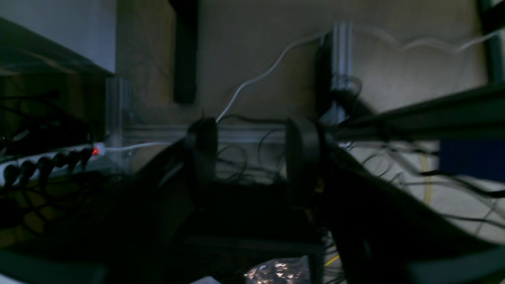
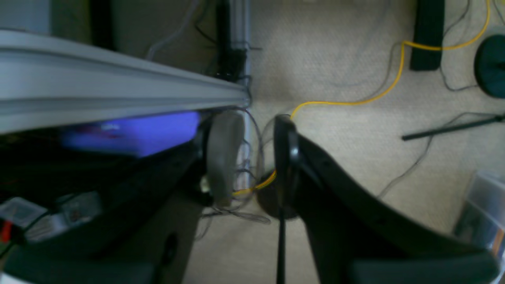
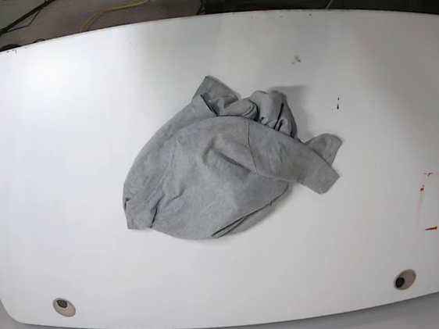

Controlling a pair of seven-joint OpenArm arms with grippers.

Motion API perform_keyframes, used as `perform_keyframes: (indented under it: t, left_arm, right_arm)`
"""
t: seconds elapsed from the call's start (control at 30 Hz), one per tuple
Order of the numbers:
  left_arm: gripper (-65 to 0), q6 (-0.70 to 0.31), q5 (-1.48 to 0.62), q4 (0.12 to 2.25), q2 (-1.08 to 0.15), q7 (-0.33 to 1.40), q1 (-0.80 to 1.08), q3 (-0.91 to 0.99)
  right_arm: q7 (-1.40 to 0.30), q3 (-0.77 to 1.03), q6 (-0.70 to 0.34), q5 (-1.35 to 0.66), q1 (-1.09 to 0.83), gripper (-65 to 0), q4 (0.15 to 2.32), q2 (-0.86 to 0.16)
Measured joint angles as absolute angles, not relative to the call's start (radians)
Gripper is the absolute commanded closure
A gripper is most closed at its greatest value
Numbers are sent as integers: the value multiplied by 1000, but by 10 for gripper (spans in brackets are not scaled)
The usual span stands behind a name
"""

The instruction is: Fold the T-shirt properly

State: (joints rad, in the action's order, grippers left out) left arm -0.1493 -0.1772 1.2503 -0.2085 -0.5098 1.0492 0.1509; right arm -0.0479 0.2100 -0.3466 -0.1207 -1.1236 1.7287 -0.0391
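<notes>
A: Where's the T-shirt [image 3: 220, 172]?

B: Crumpled in a heap near the middle of the white desk [image 3: 59, 134] in the base view. Plain grey side up, no lettering showing. One sleeve sticking out toward four o'clock, a bunched knot of cloth at one o'clock of the heap, a rounded edge sagging toward seven o'clock.

A: Anything touching it?

B: Nothing. Neither arm visible over the desk in the base view.

A: And the left gripper [image 1: 252, 154]?

B: Seen only in its own wrist view, dark and blurred. Two black fingers [image 1: 302, 152] standing apart with a clear gap between them, nothing in that gap. Behind them a tangle of black cables [image 1: 240, 165], a white cable [image 1: 260, 77] running toward twelve o'clock, a power strip [image 1: 47, 163] with a red light at nine o'clock.

A: The right gripper [image 2: 254, 157]?

B: Also apart, though by a narrower gap; one grey-padded finger, one black. Holding nothing. A yellow cable [image 2: 355, 102] on beige carpet [image 2: 335, 59] behind, trailing off toward two o'clock, and a pale aluminium rail [image 2: 118, 86] at ten o'clock.

A: Other marks on the desk?

B: A red-outlined patch [image 3: 435, 201] at three o'clock, near the edge, well apart from the shirt.
</notes>
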Motion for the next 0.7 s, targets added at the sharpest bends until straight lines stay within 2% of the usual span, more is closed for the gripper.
perform_keyframes:
  t: [0.2,0.37,0.7]
  left_arm:
    - [-258,-147,-284,1398,-252,-495,1153,150]
    - [-258,-146,-348,1554,-295,-493,1258,155]
    - [-261,-149,-398,1739,-303,-510,1280,241]
  right_arm:
    - [-49,212,-343,-189,-1228,-159,1911,-39]
    - [-56,212,-347,-189,-1265,-159,1980,-39]
    - [-54,220,-346,-189,-1134,-159,1996,-34]
